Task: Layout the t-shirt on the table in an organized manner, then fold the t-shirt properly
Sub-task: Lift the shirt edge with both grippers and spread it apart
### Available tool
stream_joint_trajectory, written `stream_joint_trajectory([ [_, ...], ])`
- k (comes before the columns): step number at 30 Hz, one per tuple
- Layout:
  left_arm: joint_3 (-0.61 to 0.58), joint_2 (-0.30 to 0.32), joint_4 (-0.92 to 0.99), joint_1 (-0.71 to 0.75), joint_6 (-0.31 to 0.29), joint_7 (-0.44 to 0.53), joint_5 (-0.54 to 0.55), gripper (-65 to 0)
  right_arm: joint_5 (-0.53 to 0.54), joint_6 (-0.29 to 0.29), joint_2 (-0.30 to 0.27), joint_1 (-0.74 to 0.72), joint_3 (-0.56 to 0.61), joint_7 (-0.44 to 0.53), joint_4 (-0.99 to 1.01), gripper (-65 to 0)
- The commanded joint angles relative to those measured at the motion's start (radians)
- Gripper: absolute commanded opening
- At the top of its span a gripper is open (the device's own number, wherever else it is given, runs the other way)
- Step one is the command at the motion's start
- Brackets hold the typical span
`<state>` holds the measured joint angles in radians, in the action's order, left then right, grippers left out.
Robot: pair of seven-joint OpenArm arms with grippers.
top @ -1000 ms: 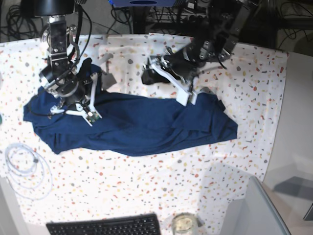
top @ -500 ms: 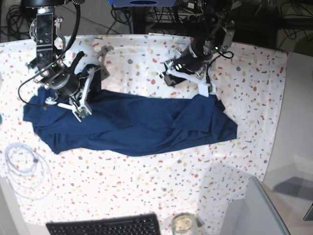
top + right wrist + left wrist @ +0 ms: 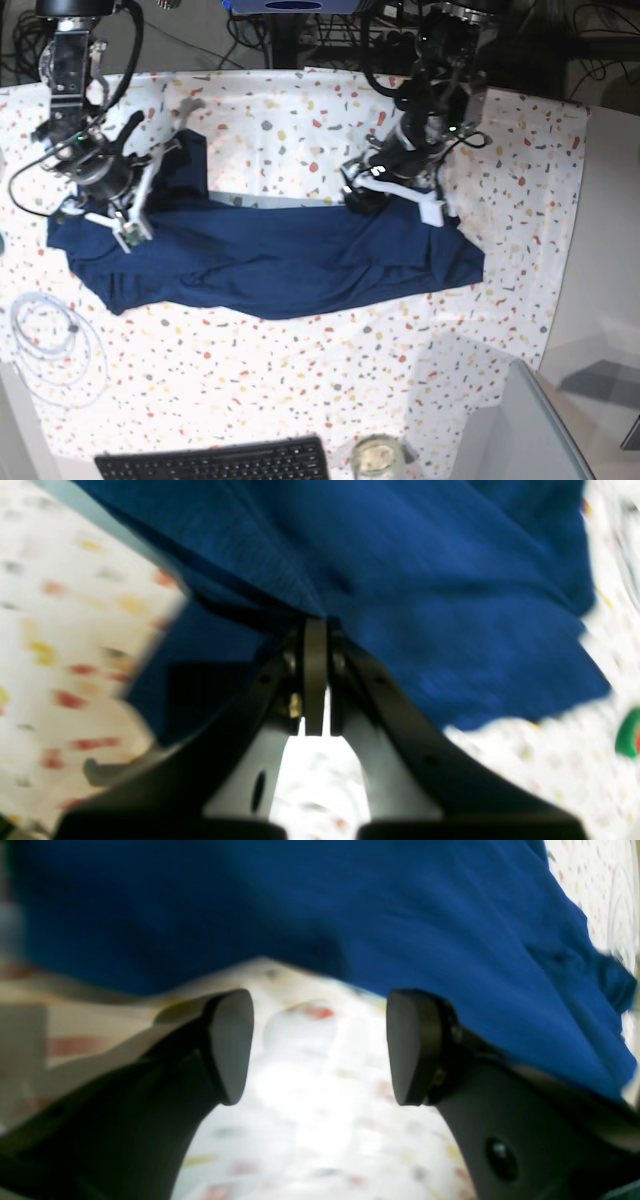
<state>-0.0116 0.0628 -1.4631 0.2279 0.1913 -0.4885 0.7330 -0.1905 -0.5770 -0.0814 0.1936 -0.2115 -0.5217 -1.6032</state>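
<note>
Navy-blue cloth, the t-shirt (image 3: 270, 262), lies stretched in a long band across the middle of the worktop (image 3: 300, 380), running from near the left edge toward the right edge and closer to the far edge than to the near one. Its surface is rumpled, with a fold ridge along the middle and a flap of fabric rising toward the far-left corner.

The right end effector (image 3: 125, 215) sits at the left end of the t-shirt. In the right wrist view its jaws are pressed tightly together with a pinch of the blue fabric (image 3: 400, 580) caught between them, and cloth spreads away above and to the side.

The left end effector (image 3: 395, 195) is at the far edge of the t-shirt toward its right end. In the left wrist view its two dark pads (image 3: 232, 1045) stand well apart with only the speckled worktop cover (image 3: 320, 1120) between them; the blue cloth (image 3: 350, 915) lies just beyond the tips, not gripped.

A coil of white cable (image 3: 50, 345) rests near the left edge, and a black keyboard (image 3: 215, 462) and a glass jar (image 3: 378, 457) sit at the near edge.
</note>
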Motion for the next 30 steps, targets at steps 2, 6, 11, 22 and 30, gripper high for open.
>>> stream_joint_trajectory([
  [2,0.075,0.036,-0.074,0.037,-0.005,-0.011,-0.002,-24.8,0.003,0.005,-0.010,-0.027,-0.041,-0.007,-0.003,-64.8],
  [6,0.167,0.059,-0.193,0.089,-0.005,-0.098,-0.002,-24.8,0.007,0.004,-0.033,-0.039,-0.067,-0.028,0.002,-64.8],
  [11,0.189,0.055,-0.267,0.100,-0.005,-0.174,0.000,-24.8,0.007,0.002,-0.028,-0.015,-0.009,-0.028,-0.003,-64.8],
  [22,0.253,0.078,-0.268,0.170,-0.009,-0.160,0.000,-30.6,0.007,0.005,0.041,0.063,-0.009,-0.025,-0.243,-64.5],
  [30,0.339,0.085,-0.265,0.235,-0.011,-0.157,0.000,-56.1,0.151,0.002,0.153,0.014,-0.305,-0.033,-0.248,-20.6],
])
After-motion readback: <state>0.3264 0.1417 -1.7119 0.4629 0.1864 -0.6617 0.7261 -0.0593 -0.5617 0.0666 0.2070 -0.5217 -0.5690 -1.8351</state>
